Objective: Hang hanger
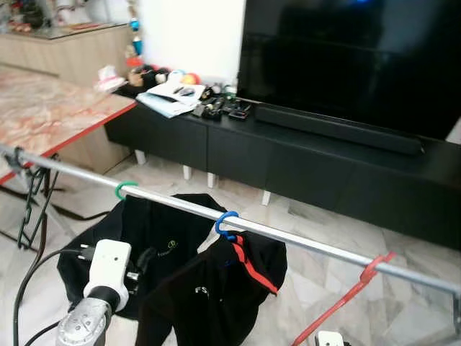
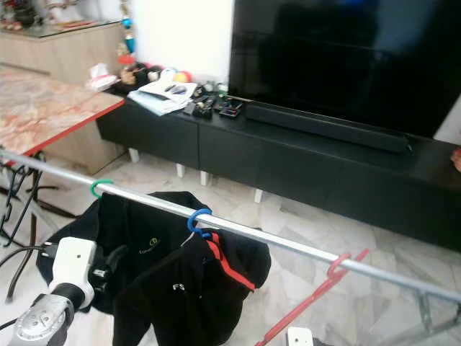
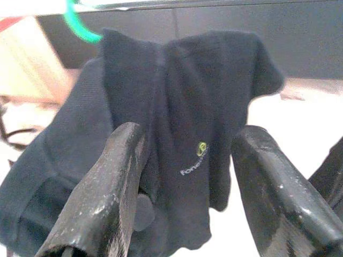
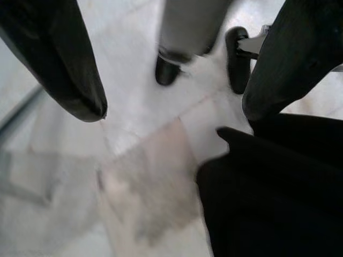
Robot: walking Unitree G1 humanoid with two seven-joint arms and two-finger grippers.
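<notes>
Even daylight fills the room, glinting along the silver rail (image 1: 302, 244) and the pale marble floor (image 1: 338, 274), while the black television (image 1: 353, 58) above stays dark; the right wrist view is motion-blurred, the left overexposed beyond its soft-edged black shirt (image 3: 182, 134).

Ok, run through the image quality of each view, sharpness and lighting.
Left eye view: evenly lit and fairly sharp; the rail shows a bright sheen. Left wrist view: the black shirt is readable, the left claw soft, the background washed out. Right wrist view: floor tiles blurred, the right claw dark.
</notes>
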